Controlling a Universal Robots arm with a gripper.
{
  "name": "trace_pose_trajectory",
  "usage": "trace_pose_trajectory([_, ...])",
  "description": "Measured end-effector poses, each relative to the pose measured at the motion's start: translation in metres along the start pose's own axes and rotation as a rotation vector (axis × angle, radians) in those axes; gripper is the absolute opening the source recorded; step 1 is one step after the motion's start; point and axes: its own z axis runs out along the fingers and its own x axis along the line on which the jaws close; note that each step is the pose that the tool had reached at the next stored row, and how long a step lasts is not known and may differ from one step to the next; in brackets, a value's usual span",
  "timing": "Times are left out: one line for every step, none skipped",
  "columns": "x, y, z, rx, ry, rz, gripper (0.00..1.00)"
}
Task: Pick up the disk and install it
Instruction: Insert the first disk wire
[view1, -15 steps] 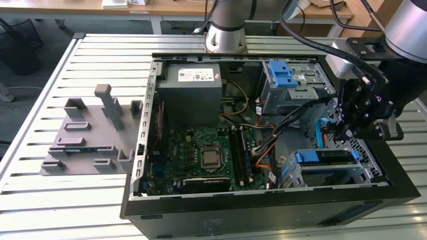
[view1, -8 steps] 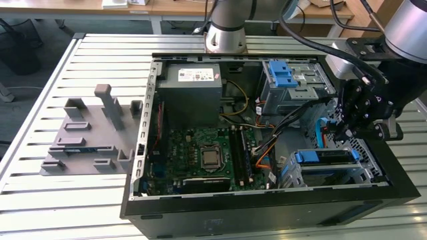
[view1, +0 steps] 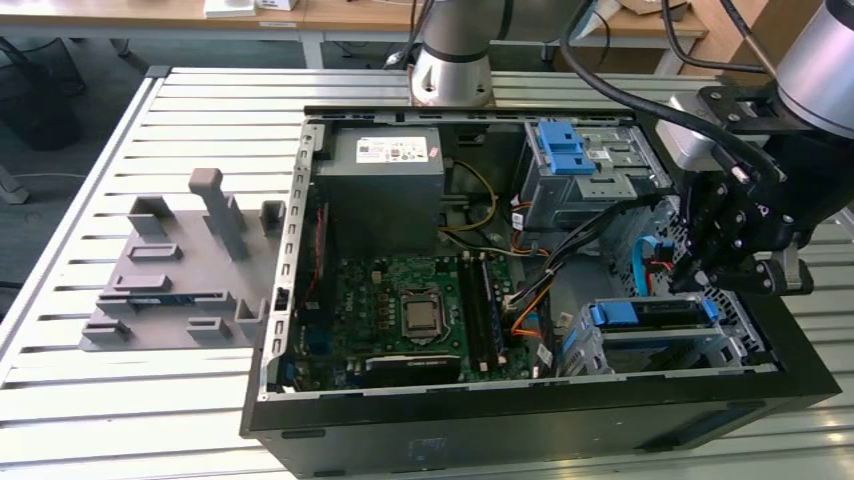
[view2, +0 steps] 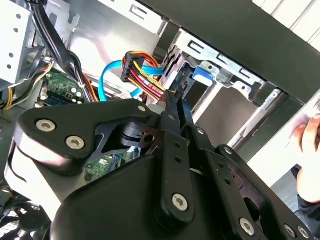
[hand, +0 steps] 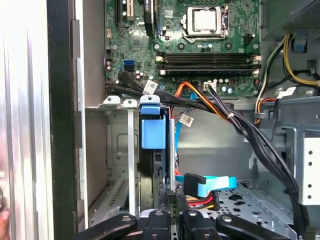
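— Disk (view1: 650, 314) first: where did it sit?
— It sat in the lower drive cage (view1: 727, 345) of the open computer case (view1: 534, 420), at the corner on the exterior view's right, near the front wall. I saw its blue carrier (hand: 152, 131) poking up between the cage's metal walls.

— Which way did it point?
— It stood on edge. In the exterior view its long axis ran across the picture, with the blue tab toward the motherboard (view1: 414, 305). In the first wrist view that same axis ran from the tab straight toward my pincer (hand: 172, 212).

— And the pincer itself?
— My pincer hung over the cage, just above the disk's far end. In the second wrist view my fingertips (view2: 172, 102) were pressed together with nothing between them, close beside a bundle of coloured power wires (view2: 145, 70) and a light blue data cable (view2: 107, 75).

— Anything else nearby?
— A person's hand (view2: 307, 150) was outside the case wall.
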Motion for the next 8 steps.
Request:
trace_pose_trajectory([0.0001, 0.0000, 0.0005, -0.0056, 0.0005, 0.002, 0.16])
trace_pose_trajectory([0.0001, -0.0002, 0.0011, -0.0134, 0.0009, 0.003, 0.16])
trace_pose_trajectory([0.0001, -0.0003, 0.0016, -0.0200, 0.0012, 0.004, 0.16])
trace_pose_trajectory([0.0001, -0.0004, 0.0017, -0.0239, 0.0014, 0.005, 0.16])
trace_pose_trajectory([0.0001, -0.0004, 0.0017, -0.0243, 0.0015, 0.005, 0.16])
trace_pose_trajectory([0.0001, -0.0004, 0.0018, -0.0244, 0.0015, 0.005, 0.16])
trace_pose_trajectory([0.0005, -0.0005, 0.0023, -0.0247, 0.0012, 0.006, 0.16])
trace_pose_trajectory([0.0016, -0.0007, 0.0028, -0.0251, 0.0011, 0.006, 0.16])
